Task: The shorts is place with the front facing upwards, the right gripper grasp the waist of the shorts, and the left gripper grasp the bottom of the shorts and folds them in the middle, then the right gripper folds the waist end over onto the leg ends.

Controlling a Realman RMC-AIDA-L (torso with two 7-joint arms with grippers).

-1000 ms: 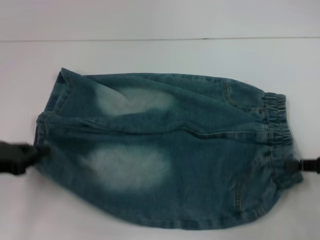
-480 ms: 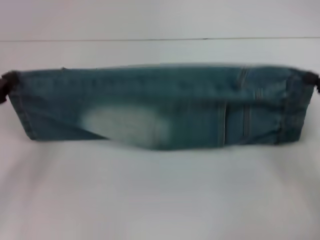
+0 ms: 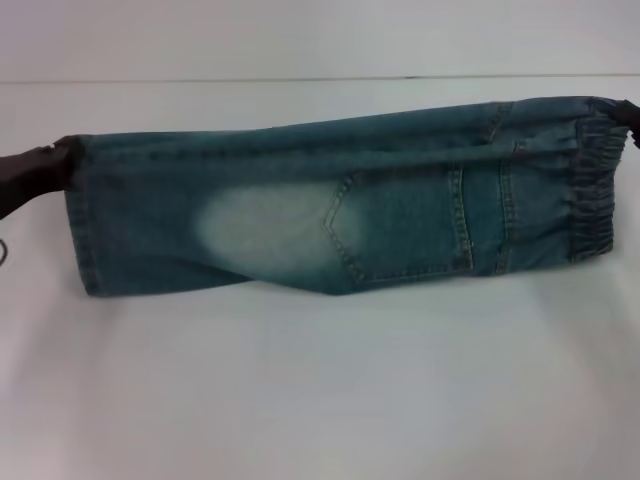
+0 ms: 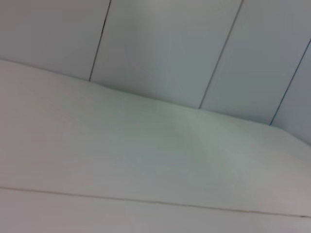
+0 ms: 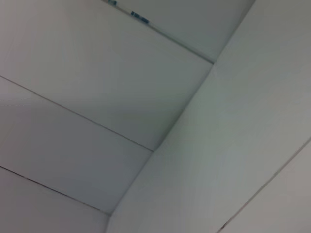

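The blue denim shorts (image 3: 340, 215) lie folded lengthwise on the white table (image 3: 320, 390) in the head view, back pocket facing up, a faded patch left of centre. The elastic waist (image 3: 595, 190) is at the right, the leg hems (image 3: 85, 215) at the left. My left gripper (image 3: 45, 165) holds the upper corner of the leg end, shut on the cloth. My right gripper (image 3: 628, 112) pinches the upper corner of the waist at the picture's right edge. Both wrist views show only bare table and wall.
The table's far edge meets a pale wall (image 3: 320, 35) behind the shorts. White tabletop extends in front of the shorts toward me.
Both grippers carried the near edge up and over to the far side, folding the shorts in half lengthwise. Since half a second ago the cloth has settled lower and the back pocket shows.
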